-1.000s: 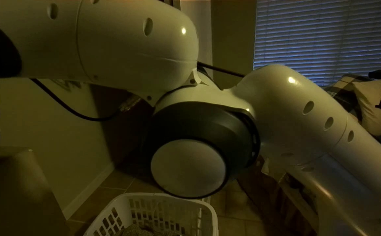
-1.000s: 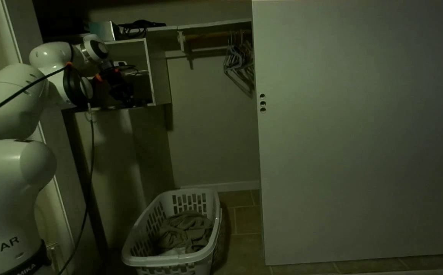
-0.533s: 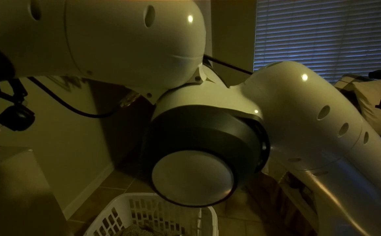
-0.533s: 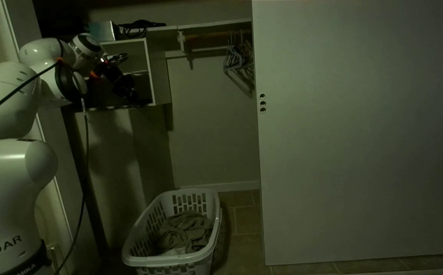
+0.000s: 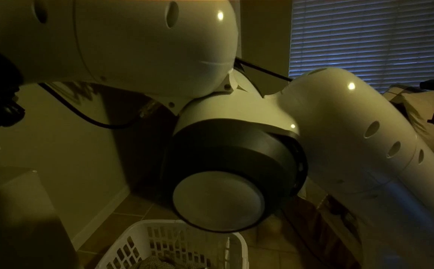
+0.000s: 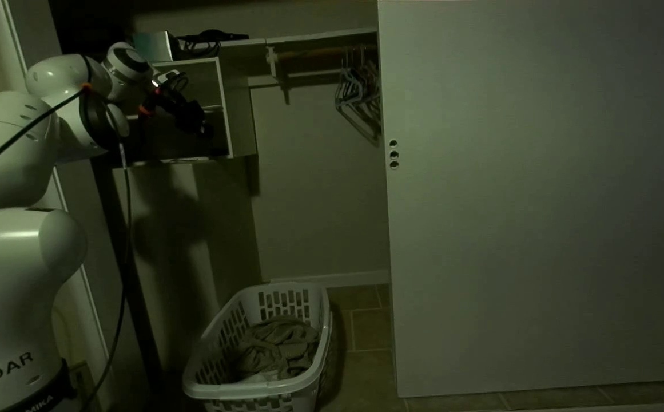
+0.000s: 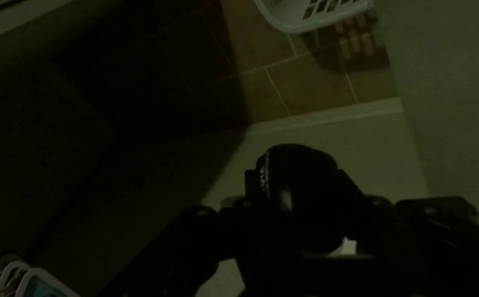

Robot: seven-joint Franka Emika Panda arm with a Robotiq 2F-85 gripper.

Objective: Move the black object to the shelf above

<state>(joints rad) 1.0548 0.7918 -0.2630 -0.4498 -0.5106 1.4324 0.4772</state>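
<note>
White sliding door (image 6: 537, 194) is the biggest thing in here, well apart from the gripper (image 7: 301, 192). Next is the robot arm (image 6: 17, 160) right behind it, then the shelf unit (image 6: 241, 109) beside it; can't tell if the gripper is inside or just in front. Laundry basket (image 6: 251, 391) sits well below, off to one side. What looks like a shelf board (image 6: 214, 107) is a bit above the gripper's tip, my guess for the target. Smaller but the whole point: the black object (image 7: 295, 177) is between the gripper's fingers, pinched from both sides, and I can't see anything else holding it up. Rounded, glossy shell, so imo it's stiff, fairly light and kinda slippery; a drop might crack it. Best hold is square across the fat middle, pads flat, not on the curved end where it could squirt out. Tiniest detail: white lettering (image 7: 265, 177) on it, too dark to read.
</note>
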